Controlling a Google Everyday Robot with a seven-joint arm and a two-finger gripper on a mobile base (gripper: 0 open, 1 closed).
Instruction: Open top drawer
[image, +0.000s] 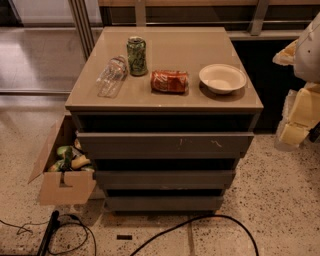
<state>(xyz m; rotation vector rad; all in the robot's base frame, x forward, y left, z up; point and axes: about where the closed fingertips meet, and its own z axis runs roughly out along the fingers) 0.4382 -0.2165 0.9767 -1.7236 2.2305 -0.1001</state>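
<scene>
The top drawer (165, 145) is the widest grey-brown front of the cabinet, directly under the countertop (165, 102), with small pale scuff marks right of centre. A dark gap runs above it and its interior is not visible. Two narrower grey drawer fronts (164, 178) sit below it. My gripper (298, 120) is at the right edge of the view, pale yellow and white. It hangs to the right of the cabinet above the top drawer's height, apart from it and touching nothing.
On the countertop are an upright green can (136, 56), a clear plastic bottle (112, 75) lying down, a red can (170, 81) on its side and a white bowl (222, 78). An open cardboard box (62, 187) stands left of the cabinet. Black cables (200, 222) cross the floor in front.
</scene>
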